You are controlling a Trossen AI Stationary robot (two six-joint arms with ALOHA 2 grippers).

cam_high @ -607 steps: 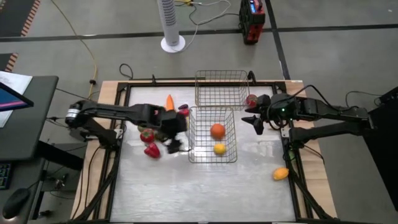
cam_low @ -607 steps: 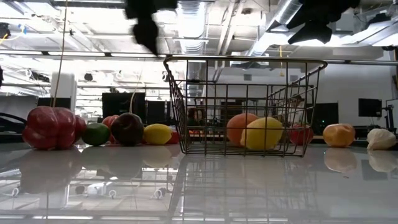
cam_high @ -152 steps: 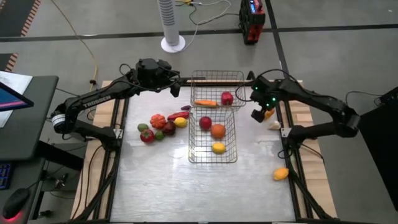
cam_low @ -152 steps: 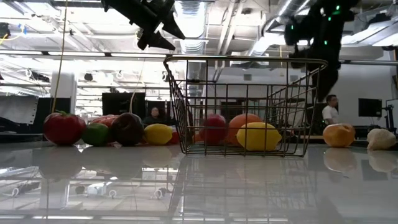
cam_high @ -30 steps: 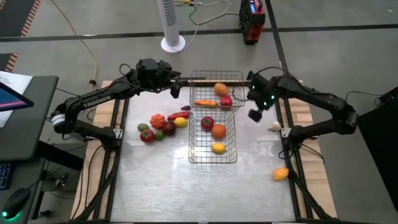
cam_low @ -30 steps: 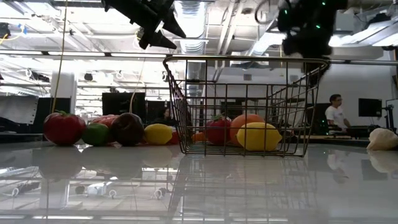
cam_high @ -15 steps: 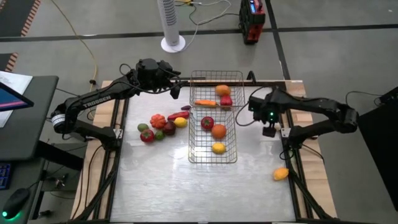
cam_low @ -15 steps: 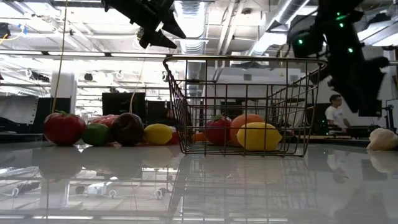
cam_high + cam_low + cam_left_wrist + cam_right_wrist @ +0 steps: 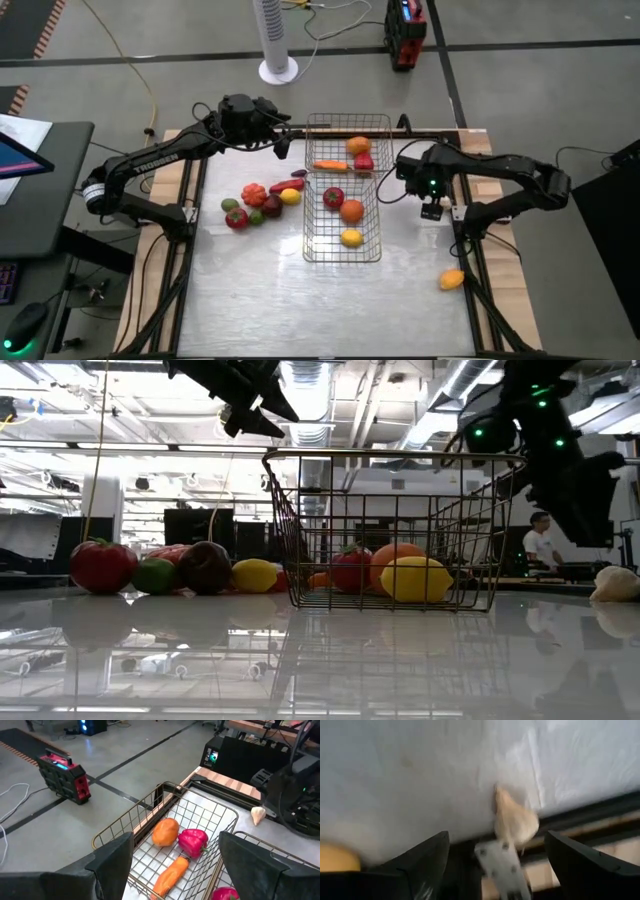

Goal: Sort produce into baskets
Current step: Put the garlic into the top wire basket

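High view: right gripper [image 9: 432,207] sits at the table's right edge, just right of the near basket [image 9: 341,256]. The pale garlic-like piece is hidden beneath it. Left gripper [image 9: 279,143] waits by the far basket [image 9: 350,121], which holds a carrot [image 9: 330,165], an orange fruit [image 9: 357,146] and a red pepper [image 9: 363,161]. The near basket holds a red piece, an orange one and a yellow one. A loose cluster of produce [image 9: 256,202] lies left of the baskets; a yellow-orange piece [image 9: 452,279] lies apart, near right.

Low view: right arm hangs dark over the right side; the garlic piece [image 9: 614,583] rests on the table at far right.

Left wrist view: fingers [image 9: 112,861] spread wide, nothing between them, looking down into the far basket.

Right wrist view: fingers [image 9: 426,857] spread wide and empty, with the garlic piece [image 9: 513,818] lying between them, ahead, against the table's edge frame.

Judgement: the step is picking up the garlic piece. To do it well, centre it between the fingers before descending. Keep clear of the frame rail, which could block one finger. Close on the bulb's widest part, not the tapered tip, so it does not squirt out.
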